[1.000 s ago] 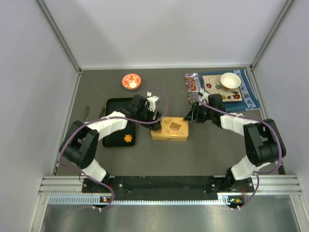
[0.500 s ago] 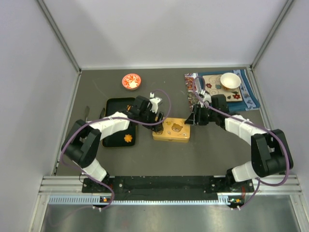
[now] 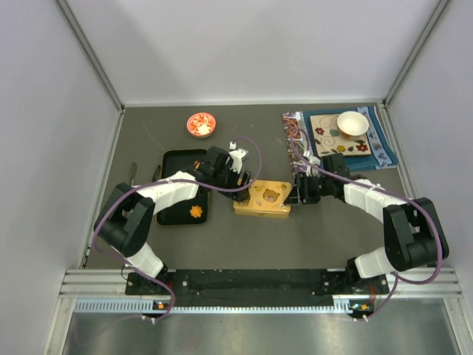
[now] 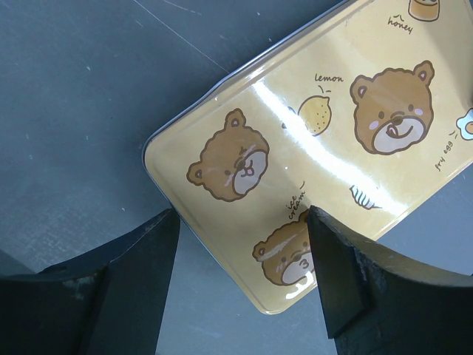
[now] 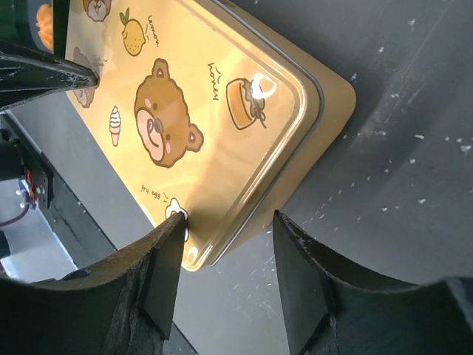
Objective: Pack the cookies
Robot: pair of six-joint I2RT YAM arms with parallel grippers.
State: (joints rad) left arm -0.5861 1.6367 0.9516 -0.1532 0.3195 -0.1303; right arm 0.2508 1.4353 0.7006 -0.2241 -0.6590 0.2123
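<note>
A yellow bear-print tin (image 3: 267,198) lies shut on the table between both arms. One orange flower-shaped cookie (image 3: 196,211) lies on the black tray (image 3: 176,164); it also shows at the edge of the right wrist view (image 5: 44,22). My left gripper (image 3: 240,182) is open at the tin's left end; in its wrist view the gripper (image 4: 240,277) straddles a corner of the tin (image 4: 318,148). My right gripper (image 3: 304,191) is open at the tin's right end, and in its wrist view the gripper (image 5: 229,277) straddles a corner of the tin (image 5: 185,126). The lid sits slightly askew on its base.
A small red bowl (image 3: 200,124) with red-and-white bits stands at the back left. A white bowl (image 3: 352,122) sits on a patterned board and cloth (image 3: 373,148) at the back right. Grey walls enclose the table on three sides.
My right gripper has moved nearer to the tin's right end. My left gripper shifted slightly right at the tin's left end. The tin has shifted a little right.
</note>
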